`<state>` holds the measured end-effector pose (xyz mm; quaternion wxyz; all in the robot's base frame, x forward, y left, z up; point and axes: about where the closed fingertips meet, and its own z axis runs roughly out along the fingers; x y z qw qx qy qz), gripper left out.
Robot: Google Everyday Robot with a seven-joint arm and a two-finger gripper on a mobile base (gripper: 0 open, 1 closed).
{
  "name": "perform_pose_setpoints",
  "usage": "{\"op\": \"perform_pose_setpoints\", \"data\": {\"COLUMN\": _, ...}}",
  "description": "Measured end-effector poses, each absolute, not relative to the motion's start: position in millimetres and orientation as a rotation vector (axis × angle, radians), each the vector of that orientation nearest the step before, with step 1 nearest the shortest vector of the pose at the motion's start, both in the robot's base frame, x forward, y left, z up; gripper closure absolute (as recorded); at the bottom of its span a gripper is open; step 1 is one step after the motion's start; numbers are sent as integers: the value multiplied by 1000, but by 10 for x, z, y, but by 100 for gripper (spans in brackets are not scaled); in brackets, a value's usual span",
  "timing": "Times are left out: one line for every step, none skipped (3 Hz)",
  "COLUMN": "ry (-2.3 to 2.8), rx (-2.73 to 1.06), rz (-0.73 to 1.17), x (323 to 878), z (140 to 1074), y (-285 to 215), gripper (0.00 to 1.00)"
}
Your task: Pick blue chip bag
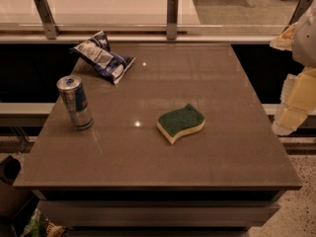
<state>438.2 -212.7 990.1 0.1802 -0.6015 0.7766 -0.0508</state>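
The blue chip bag lies crumpled at the far left of the brown table, dark blue with a white printed panel facing up. My gripper hangs at the right edge of the view, off the table's right side and well away from the bag, with nothing visibly in it. The pale arm links rise above it.
A blue-and-silver drink can stands upright on the left side, in front of the bag. A green-and-yellow sponge lies near the table's middle. A glass rail with metal posts runs behind the table's far edge.
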Motion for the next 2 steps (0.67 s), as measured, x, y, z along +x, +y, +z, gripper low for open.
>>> {"op": "perform_pose_setpoints", "data": {"ry": 2193, "rx": -1699, "rz": -144, "x": 4384, "z": 9905, "y": -2126, "gripper": 0}}
{"op": "perform_pose_setpoints", "data": {"ry": 2162, "rx": -1655, "rz": -136, "x": 4645, "z": 9946, "y": -2063, "gripper": 0}}
